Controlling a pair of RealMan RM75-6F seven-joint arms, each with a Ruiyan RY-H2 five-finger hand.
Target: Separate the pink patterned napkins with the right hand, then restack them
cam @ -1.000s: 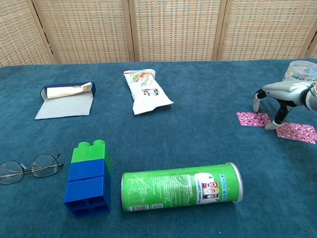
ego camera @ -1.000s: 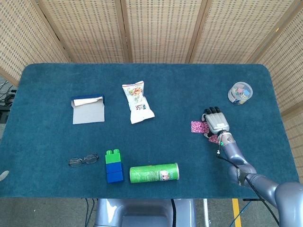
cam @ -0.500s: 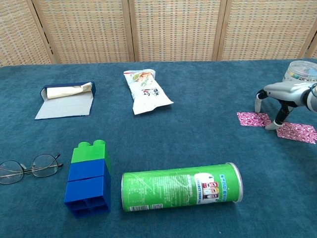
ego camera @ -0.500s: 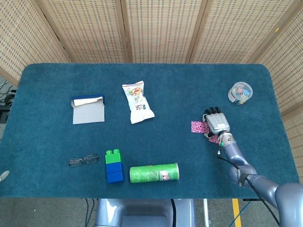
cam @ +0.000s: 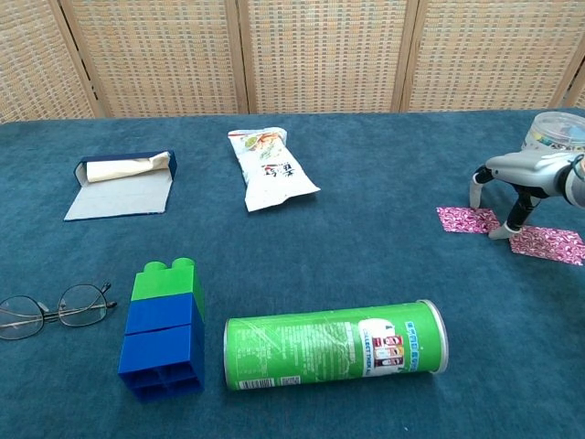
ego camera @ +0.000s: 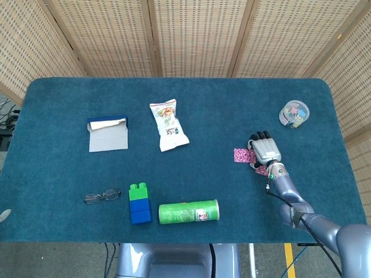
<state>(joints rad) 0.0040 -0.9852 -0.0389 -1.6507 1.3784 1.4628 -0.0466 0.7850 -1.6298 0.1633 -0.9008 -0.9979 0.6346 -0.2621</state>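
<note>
Head view. The table point(ego camera: 174, 92) is covered with dark teal, felt-like cloth. The right hand point(ego camera: 264, 152) (metallic grey, dark fingertips) sits palm-down at the right side, fingers pointing away from the robot. One pink patterned napkin point(ego camera: 243, 156), a flat rectangle, lies just left of the hand; a second pink napkin point(ego camera: 262, 171) shows only as a small corner below the hand. The two napkins are apart, not stacked. Whether the fingertips touch the cloth or a napkin cannot be told from above. Also on the table: an open blue box with a grey flap point(ego camera: 108, 134), a glossy white snack bag point(ego camera: 168, 125), thin wire glasses point(ego camera: 101, 197), a green block atop blue blocks point(ego camera: 139, 203), a green cylindrical can lying on its side point(ego camera: 189, 212), and a clear round tub of coloured bits point(ego camera: 294, 113) at far right.

Chest view. The right hand point(cam: 516, 183) stands arched over the cloth with fingers spread downward like legs; nothing is pinched. One finger point(cam: 515, 216) comes down at the gap between the two napkins; contact with either cannot be told. The left napkin point(cam: 467, 220) lies flat; the right napkin point(cam: 547, 244) lies just beside it, nearer the table edge, slightly askew. The can point(cam: 335, 344) has a metal rim at its right end. The block stack point(cam: 163, 328) shows hollow undersides facing the camera. The bag point(cam: 270, 168) is crinkled.

The left hand appears in neither view.
</note>
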